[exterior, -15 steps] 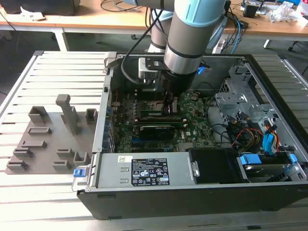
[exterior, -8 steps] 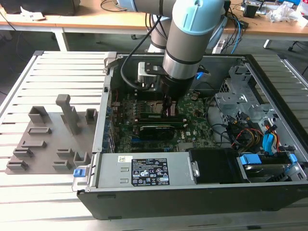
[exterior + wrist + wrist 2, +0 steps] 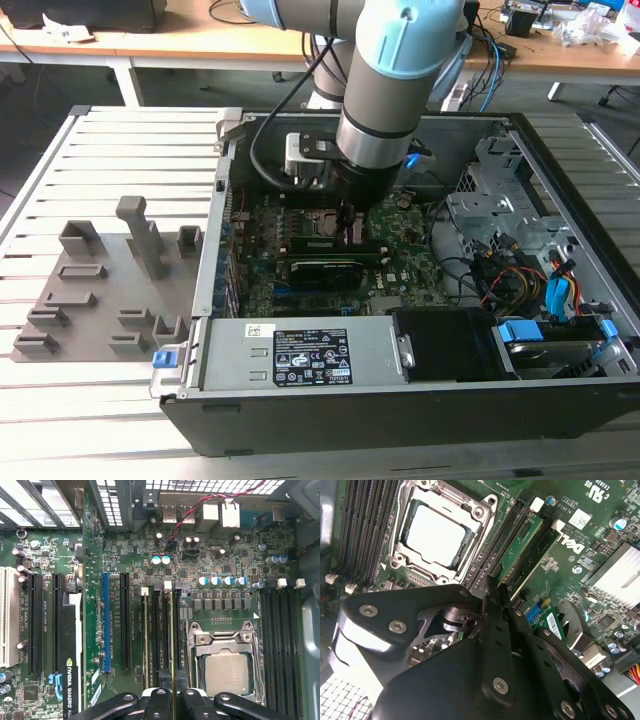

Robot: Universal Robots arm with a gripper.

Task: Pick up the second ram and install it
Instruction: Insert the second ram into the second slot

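Slatted metal table (image 3: 120,150) carries the whole setup.
On it lies the open computer case (image 3: 400,400), on its side, toward the exterior view's right; just beside it, at the exterior view's left, sits a grey holder tray (image 3: 100,290) with upright blocks.
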